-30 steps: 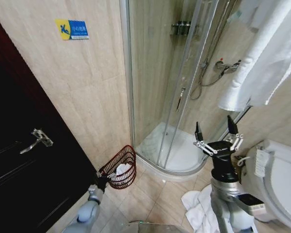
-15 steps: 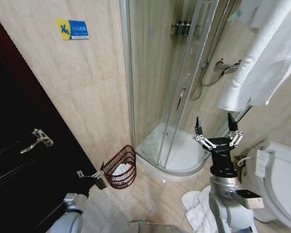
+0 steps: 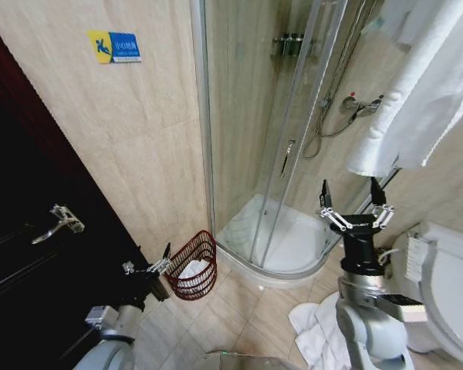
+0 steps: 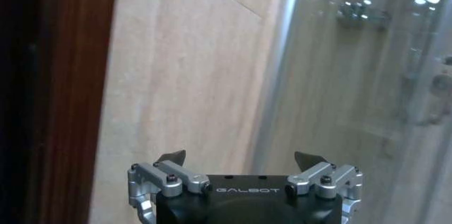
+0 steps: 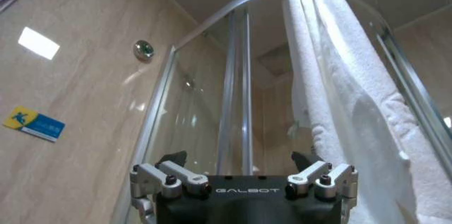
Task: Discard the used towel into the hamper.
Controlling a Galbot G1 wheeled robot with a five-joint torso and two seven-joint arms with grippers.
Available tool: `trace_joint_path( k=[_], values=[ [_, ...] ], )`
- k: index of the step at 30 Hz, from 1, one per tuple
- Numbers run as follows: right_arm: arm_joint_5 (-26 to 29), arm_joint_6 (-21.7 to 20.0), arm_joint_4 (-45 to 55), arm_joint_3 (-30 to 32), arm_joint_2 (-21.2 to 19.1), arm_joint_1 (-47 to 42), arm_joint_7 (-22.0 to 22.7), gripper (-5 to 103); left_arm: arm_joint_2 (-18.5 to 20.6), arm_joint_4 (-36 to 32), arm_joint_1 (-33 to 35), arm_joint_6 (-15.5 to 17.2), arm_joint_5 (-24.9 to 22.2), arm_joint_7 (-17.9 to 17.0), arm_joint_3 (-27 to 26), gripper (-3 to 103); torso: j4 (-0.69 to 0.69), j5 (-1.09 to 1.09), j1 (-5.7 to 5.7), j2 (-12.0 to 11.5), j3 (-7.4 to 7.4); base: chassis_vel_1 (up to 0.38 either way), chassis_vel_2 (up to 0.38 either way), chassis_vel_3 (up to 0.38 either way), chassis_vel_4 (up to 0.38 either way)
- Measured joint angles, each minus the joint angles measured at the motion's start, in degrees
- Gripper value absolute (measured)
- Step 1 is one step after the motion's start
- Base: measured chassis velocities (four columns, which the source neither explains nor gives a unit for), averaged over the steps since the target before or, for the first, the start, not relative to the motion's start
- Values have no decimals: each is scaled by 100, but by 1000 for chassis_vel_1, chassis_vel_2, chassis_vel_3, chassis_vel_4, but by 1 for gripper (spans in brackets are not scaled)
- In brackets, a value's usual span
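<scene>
Bathroom floor: hamper (image 3: 191,266) at wall foot beside shower (image 3: 278,154), white cloth inside. Left gripper (image 3: 148,267), jaws apart and empty, has backed off it; drop seems done. Right gripper (image 3: 353,204) spread, raised.

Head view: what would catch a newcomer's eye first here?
Probably the right gripper, raised with fingers spread in front of the glass shower enclosure, under a large white towel hanging at upper right. Low by the dark door, the left gripper sits open beside the reddish wire hamper, which holds something white.
</scene>
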Motion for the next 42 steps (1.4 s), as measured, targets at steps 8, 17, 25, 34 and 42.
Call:
trace_joint_path(
  k=[8,17,25,34,42],
  values=[
    [59,-49,35,-23,28,102,-109,100,-90,-140,106,402,368,546,-71,100,0,0,0,0,0,0,0,0,0],
    [106,-35,28,-13,54,73,-124,100,-259,-129,373,94,711,329,593,100,0,0,0,0,0,0,0,0,0],
    [124,-35,29,-17,50,78,-131,100,-303,-201,378,93,834,340,621,100,0,0,0,0,0,0,0,0,0],
    [104,-108,29,-58,43,112,-137,100,-184,-177,262,-37,975,440,263,100,0,-1,0,0,0,0,0,0,0],
    [76,-144,37,-70,58,110,-143,100,-160,-69,185,-98,1097,527,239,100,0,-2,0,0,0,0,0,0,0]
  ],
)
